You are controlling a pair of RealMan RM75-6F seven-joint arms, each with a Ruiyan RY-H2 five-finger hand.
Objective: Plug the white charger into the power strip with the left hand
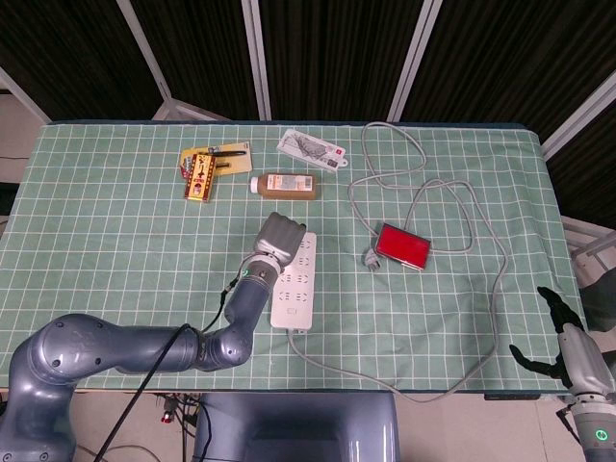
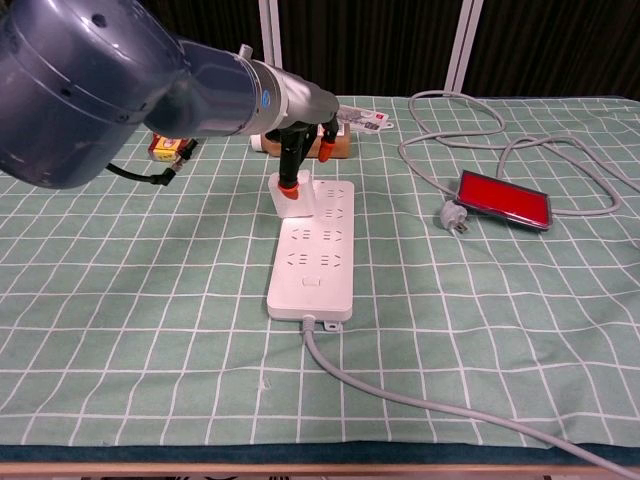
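Note:
The white power strip (image 1: 294, 294) (image 2: 315, 265) lies lengthwise at the table's middle. The white charger (image 2: 294, 198) stands on the strip's far left corner. My left hand (image 1: 279, 235) (image 2: 290, 125) hangs over that end. A dark finger with an orange tip (image 2: 288, 181) touches the charger's top. The chest view does not show whether other fingers grip it. In the head view the hand hides the charger. My right hand (image 1: 560, 337) hangs off the table's right edge, fingers apart and empty.
A red flat device (image 1: 402, 246) (image 2: 503, 198) and a loose grey plug (image 1: 369, 258) with looping cable lie to the right of the strip. A brown bottle (image 1: 285, 186), a yellow box (image 1: 199, 175) and a white packet (image 1: 312, 149) sit behind it. The strip's own cord (image 2: 400, 395) runs toward the front right.

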